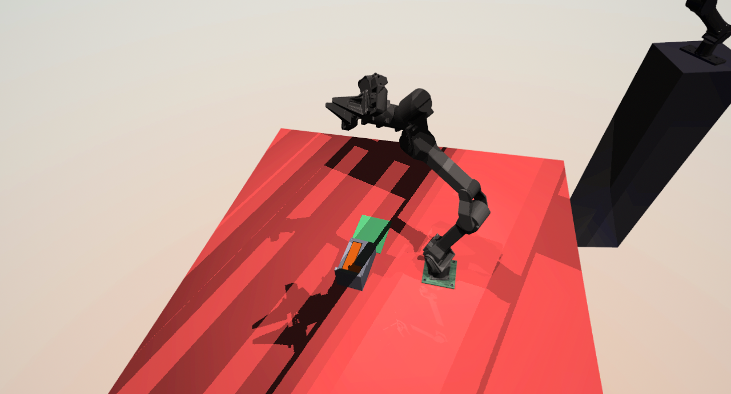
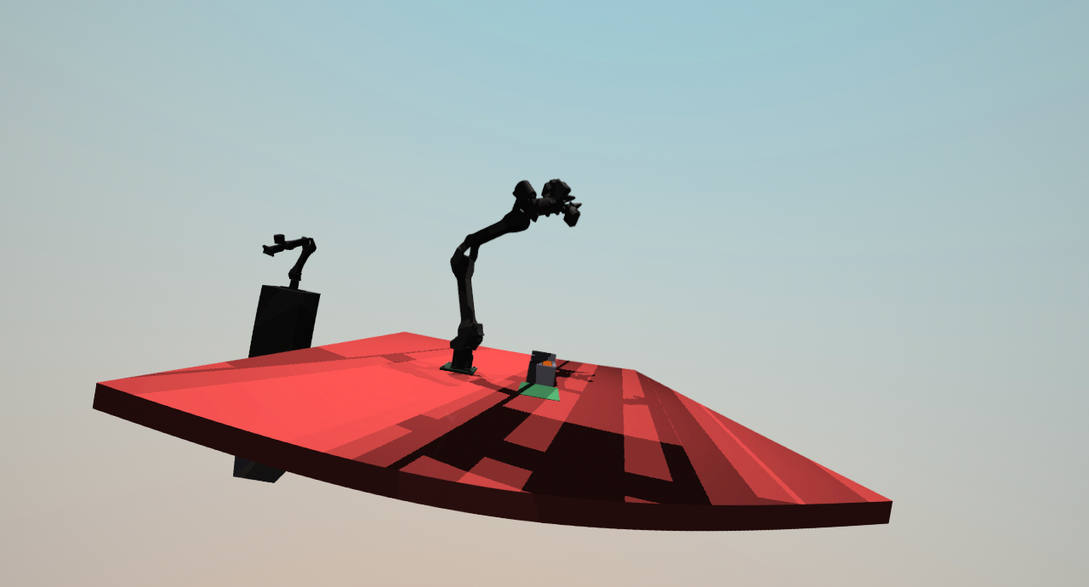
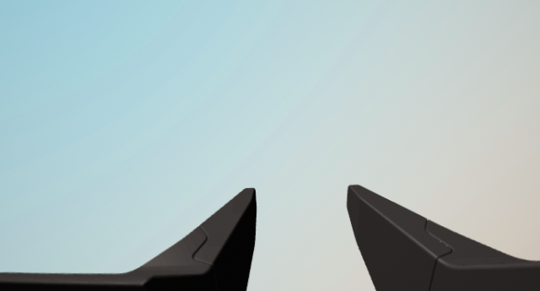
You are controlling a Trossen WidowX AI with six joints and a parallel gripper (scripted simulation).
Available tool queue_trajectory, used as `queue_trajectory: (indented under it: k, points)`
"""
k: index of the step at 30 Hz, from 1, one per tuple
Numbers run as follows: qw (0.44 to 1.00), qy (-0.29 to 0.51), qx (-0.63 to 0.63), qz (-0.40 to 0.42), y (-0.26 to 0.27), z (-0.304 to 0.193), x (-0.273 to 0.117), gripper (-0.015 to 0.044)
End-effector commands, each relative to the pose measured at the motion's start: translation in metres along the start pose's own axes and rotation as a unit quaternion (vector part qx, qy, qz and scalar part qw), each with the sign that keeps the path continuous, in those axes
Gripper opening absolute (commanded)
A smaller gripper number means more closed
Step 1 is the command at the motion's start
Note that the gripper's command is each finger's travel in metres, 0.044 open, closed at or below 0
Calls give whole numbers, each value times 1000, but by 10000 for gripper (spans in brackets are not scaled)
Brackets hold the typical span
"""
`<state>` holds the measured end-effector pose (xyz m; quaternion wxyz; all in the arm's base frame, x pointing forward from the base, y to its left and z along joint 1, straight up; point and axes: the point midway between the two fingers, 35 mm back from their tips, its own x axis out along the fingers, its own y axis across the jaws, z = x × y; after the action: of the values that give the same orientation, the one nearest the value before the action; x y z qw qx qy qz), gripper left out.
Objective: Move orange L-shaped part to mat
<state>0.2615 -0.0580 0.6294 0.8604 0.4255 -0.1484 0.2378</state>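
The orange L-shaped part (image 1: 353,252) (image 2: 547,362) lies in the pocket of the grey tray (image 1: 362,283) (image 2: 545,375). A dark shadow crosses the tray, and the part's L-shaped end is hard to make out. The green mat (image 1: 371,228) (image 2: 544,393) lies flat beside the tray, with nothing on it. My gripper (image 1: 326,101) (image 2: 579,200) (image 3: 301,196) is raised high above the table, far from the part. Its fingers are partly open, pointing out sideways, with only sky between them in the wrist view.
The red table (image 1: 409,330) (image 2: 319,401) carries my arm's base plate (image 1: 438,281) to the right of the tray in the top view. A dark pillar (image 1: 649,136) (image 2: 282,321) with a second arm (image 1: 707,13) (image 2: 305,259) stands off beyond the table.
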Motion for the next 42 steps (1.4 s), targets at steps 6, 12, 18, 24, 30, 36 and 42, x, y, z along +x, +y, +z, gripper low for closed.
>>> queue_trajectory:
  k: [6,12,18,24,30,36,42]
  points:
    - [975,56,99,-192,-138,-68,33,180]
    - [926,149,114,-327,-208,-145,26,180]
    - [843,285,90,-447,-253,-232,-8,180]
    - [713,457,27,-531,-270,-310,-70,180]
    - [537,631,-61,-556,-260,-354,-142,180]
    - [530,637,-65,-556,-259,-355,-144,180]
    - [530,637,-65,-556,-267,-362,-148,180]
